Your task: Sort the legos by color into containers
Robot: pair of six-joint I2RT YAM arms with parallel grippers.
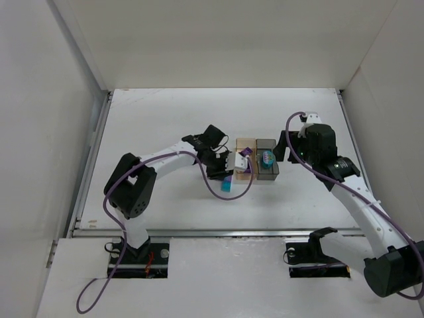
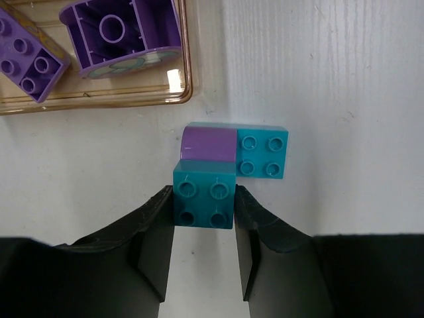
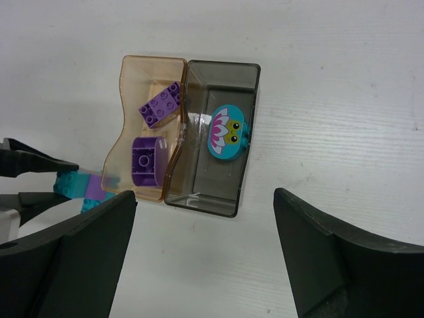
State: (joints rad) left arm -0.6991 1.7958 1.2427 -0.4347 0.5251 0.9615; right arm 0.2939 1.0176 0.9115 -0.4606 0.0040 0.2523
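Centre frame, an amber-orange translucent plastic bin (image 3: 132, 79) touches a smoky grey translucent plastic bin (image 3: 222, 86). The amber one holds a purple rounded brick (image 3: 147, 161) and a purple rectangular brick (image 3: 160, 104). The grey one holds a round teal flower-printed piece (image 3: 228, 132). Lower left, outside the bins, the left gripper (image 2: 204, 202) clamps a square teal brick (image 2: 204, 192). The right gripper (image 3: 205, 195) is spread wide.

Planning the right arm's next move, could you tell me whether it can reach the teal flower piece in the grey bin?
Probably yes: the right pincer hangs open above the grey bin, and nothing covers the teal flower piece, though it lies close to one wall.
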